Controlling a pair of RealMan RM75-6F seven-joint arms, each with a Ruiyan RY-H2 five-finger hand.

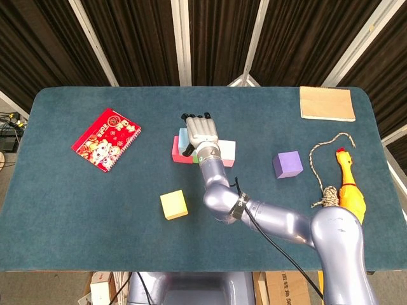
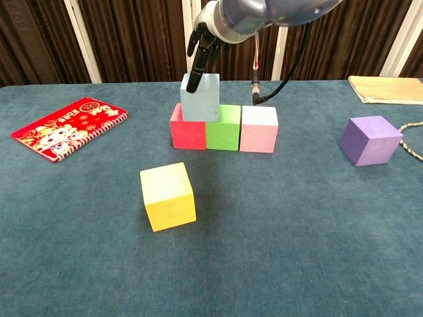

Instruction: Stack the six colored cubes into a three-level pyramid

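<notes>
The right hand (image 2: 201, 41) hangs over the light blue cube (image 2: 200, 97), its fingers (image 2: 195, 69) apart, pointing down and gripping nothing, one dark fingertip level with the cube's upper front face, though contact cannot be told. That cube sits on the red cube (image 2: 188, 129) and green cube (image 2: 223, 128), with the pink cube (image 2: 258, 129) completing the row to the right; the yellow cube (image 2: 168, 196) lies nearer and the purple cube (image 2: 369, 140) well off right. All rest on the dark teal table (image 1: 95, 203) before dark curtains (image 1: 140, 38), with a red booklet (image 1: 105, 138) left, a notepad (image 1: 327, 103) far right, and a rope (image 1: 326, 171) touching a rubber chicken (image 1: 349, 194).
</notes>
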